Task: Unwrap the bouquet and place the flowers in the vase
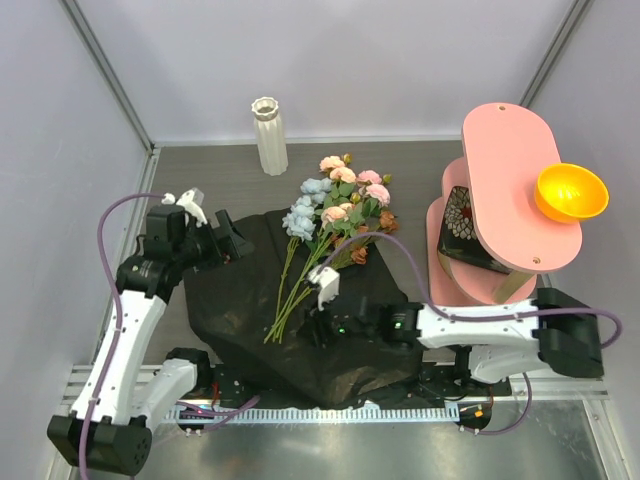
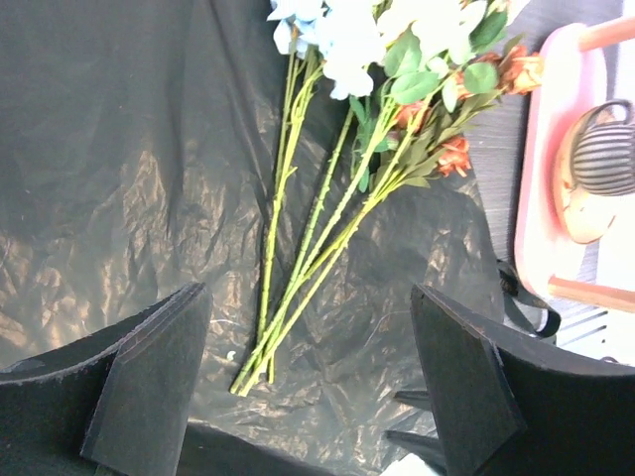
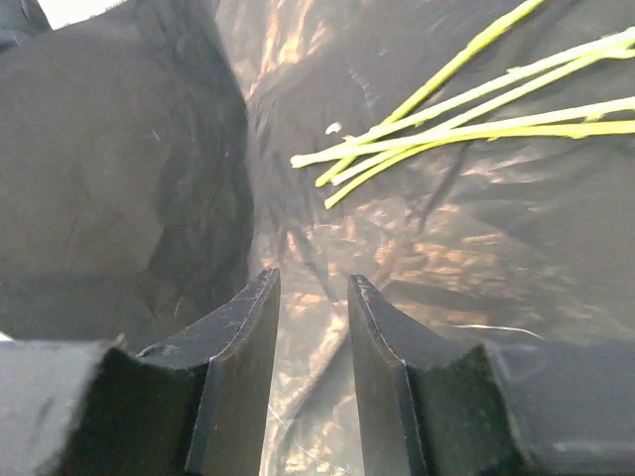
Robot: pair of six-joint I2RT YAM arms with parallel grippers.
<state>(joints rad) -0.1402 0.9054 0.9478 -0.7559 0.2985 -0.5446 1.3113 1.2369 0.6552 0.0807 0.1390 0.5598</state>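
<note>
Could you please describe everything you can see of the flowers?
The flowers are artificial-looking roses in pink, peach, pale blue and rust, with green leaves on long thin green stems. They lie loose and unwrapped, stems resting on the spread black paper, heads towards the far right, stem ends near-left. Nothing else touches them.

Reaches up from the near-left corner, elbow bent, and points the left gripper [image 1: 232, 240] rightward with jaws spread wide. Stretches flat from the near right toward the left, and holds the right gripper [image 1: 315, 328] low at centre, jaws only a narrow gap apart.
</note>
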